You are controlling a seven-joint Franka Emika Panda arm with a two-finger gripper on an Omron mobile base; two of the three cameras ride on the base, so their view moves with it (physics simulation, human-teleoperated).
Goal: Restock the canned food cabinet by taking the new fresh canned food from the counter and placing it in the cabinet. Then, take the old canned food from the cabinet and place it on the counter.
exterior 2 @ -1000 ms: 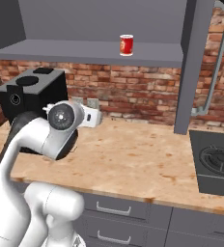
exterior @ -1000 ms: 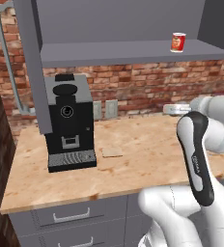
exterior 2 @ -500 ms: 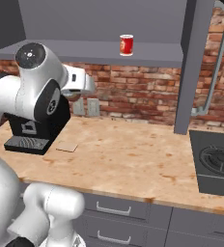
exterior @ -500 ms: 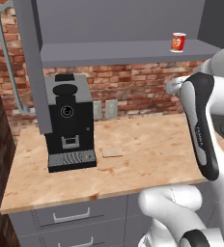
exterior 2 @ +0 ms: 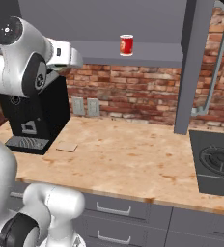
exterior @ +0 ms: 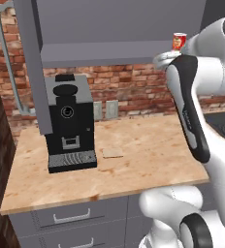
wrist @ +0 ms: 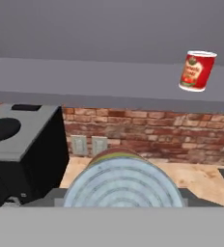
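The jaws (wrist: 121, 205) are closed on the fresh can (wrist: 121, 181), grey lid facing the hand camera, raised to shelf height. The cabinet (exterior 2: 147, 54) shelf lies ahead; on it the old red can (exterior 2: 126, 45) stands upright, ahead and to the right, near the shelf's front edge.

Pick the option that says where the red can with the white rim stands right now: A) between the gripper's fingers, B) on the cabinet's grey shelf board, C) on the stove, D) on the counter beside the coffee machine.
B: the red can stands upright on the cabinet's shelf board, well above the counter, and apart from the gripper, which is shut on the grey-lidded can.
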